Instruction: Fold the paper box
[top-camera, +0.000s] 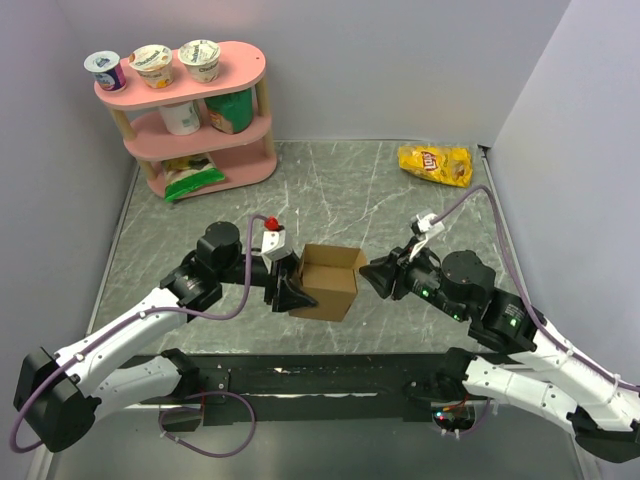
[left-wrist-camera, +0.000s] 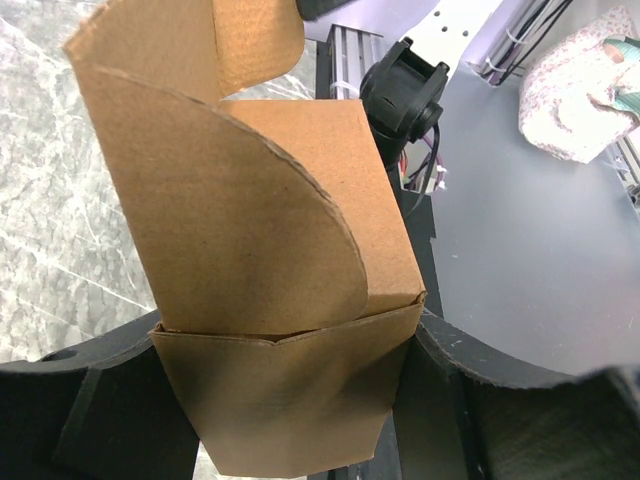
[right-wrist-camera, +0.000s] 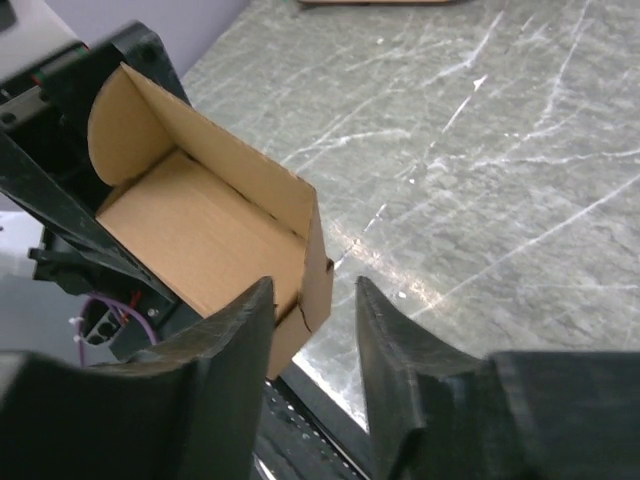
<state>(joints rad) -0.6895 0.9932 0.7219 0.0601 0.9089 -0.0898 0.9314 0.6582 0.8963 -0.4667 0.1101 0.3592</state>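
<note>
While left hand (top-camera: 289, 292) clamps box (top-camera: 330, 285) steady for folding, right hand (top-camera: 368, 275) hovers half-open, empty, at box's right wall.

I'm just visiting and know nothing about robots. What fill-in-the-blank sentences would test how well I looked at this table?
The left gripper clamps the cardboard box, whose top is ___. The top level of the pink shelf holds ___ cups. The chip bag near the far wall is coloured ___.
Missing words: open; three; yellow.
</note>
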